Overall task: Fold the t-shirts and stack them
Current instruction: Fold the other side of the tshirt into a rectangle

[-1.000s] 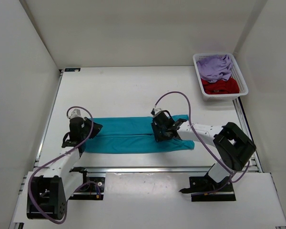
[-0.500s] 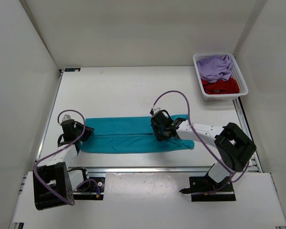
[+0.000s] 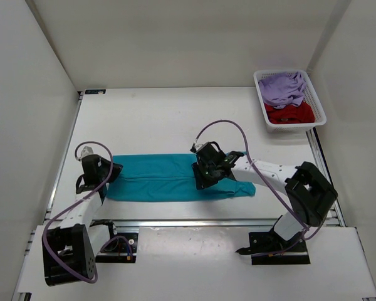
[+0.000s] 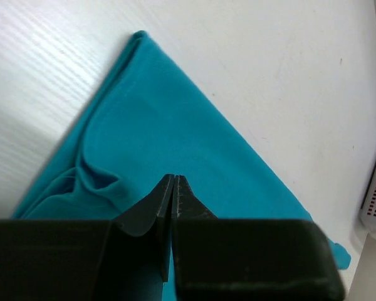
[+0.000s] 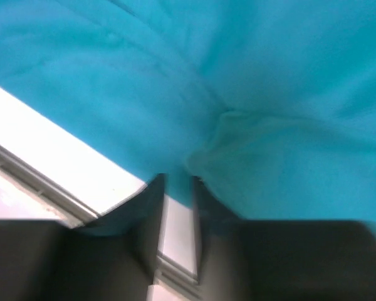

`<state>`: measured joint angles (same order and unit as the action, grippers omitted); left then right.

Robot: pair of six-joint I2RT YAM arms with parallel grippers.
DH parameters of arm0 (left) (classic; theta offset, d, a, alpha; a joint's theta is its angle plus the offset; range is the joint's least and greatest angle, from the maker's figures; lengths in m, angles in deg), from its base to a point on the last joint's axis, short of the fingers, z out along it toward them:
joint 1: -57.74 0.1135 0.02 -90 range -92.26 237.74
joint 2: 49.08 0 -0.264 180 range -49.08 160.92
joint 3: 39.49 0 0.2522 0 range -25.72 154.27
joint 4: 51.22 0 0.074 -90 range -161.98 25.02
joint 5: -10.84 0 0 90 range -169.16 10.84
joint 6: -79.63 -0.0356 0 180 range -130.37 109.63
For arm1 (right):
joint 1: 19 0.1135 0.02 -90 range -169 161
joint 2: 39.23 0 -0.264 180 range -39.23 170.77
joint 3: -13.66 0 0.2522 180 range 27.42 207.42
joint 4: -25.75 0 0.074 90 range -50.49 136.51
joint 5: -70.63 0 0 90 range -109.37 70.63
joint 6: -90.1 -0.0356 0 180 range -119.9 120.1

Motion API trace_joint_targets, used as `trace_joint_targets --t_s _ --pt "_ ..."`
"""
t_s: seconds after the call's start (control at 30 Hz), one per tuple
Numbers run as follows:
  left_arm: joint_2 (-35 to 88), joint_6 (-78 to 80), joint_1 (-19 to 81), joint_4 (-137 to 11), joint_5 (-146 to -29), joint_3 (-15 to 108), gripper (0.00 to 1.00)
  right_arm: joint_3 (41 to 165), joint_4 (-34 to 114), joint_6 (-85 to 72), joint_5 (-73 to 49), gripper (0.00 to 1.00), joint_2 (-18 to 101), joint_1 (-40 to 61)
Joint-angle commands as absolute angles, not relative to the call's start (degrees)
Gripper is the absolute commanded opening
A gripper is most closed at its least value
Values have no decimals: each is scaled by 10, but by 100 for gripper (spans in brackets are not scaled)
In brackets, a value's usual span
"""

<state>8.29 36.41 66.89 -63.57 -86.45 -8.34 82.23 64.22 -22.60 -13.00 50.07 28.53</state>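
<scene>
The white mesh basket stands at the far right corner of the tabletop and holds two t-shirts: a lavender t-shirt crumpled in its far half and a dark red t-shirt bunched in its near half, the two touching

The teal t-shirt lies outside the basket, well apart from it, toward the near left. It is flat on the tabletop, folded into a long narrow strip with a seam line running along its middle

The left claw is at the end of the strip farthest from the basket. Its jaws are pressed almost together, with only a hairline gap, and they are empty, just above the teal cloth, which lies smooth under the tips

The right claw is low over the part of the strip nearer the basket, at the strip's near edge. Its jaws stand a narrow way apart, with bare white tabletop showing between them. The tips meet the cloth's edge beside a small raised wrinkle, and nothing is clamped
</scene>
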Motion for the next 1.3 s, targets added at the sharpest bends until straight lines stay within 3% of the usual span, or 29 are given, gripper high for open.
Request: trace_joint_targets --t_s 0.0,0.17,0.23,0.33,0.4,0.47,0.53,0.63,0.87,1.07,1.13,1.27 --pt "78 345 655 -649 -828 -66 0 824 640 -225 -101 26 505 293" --pt "123 338 641 -650 -810 -41 0 791 621 -233 -105 32 428 245" --pt "143 340 652 -650 -821 -35 0 762 593 -237 -94 25 380 197" --pt "182 359 697 -626 -893 -54 0 706 536 -255 -73 3 346 98" --pt "204 365 707 -617 -904 -62 0 692 502 -260 -88 0 354 18" --pt "214 377 724 -609 -921 -71 0 682 470 -258 -86 4 368 -26" --pt "212 386 740 -603 -930 -81 0 666 434 -268 -72 17 380 -80" --pt "172 388 755 -610 -910 -94 0 649 363 -281 -16 24 406 -148" --pt "92 389 742 -623 -887 -77 1 644 320 -286 29 28 458 -169" --pt "108 386 544 -619 -801 -29 3 634 263 -305 82 26 491 -184" --pt "163 381 511 -605 -808 4 4 640 260 -307 93 21 509 -186" --pt "265 391 534 -582 -872 40 3 642 263 -310 86 3 502 -189"
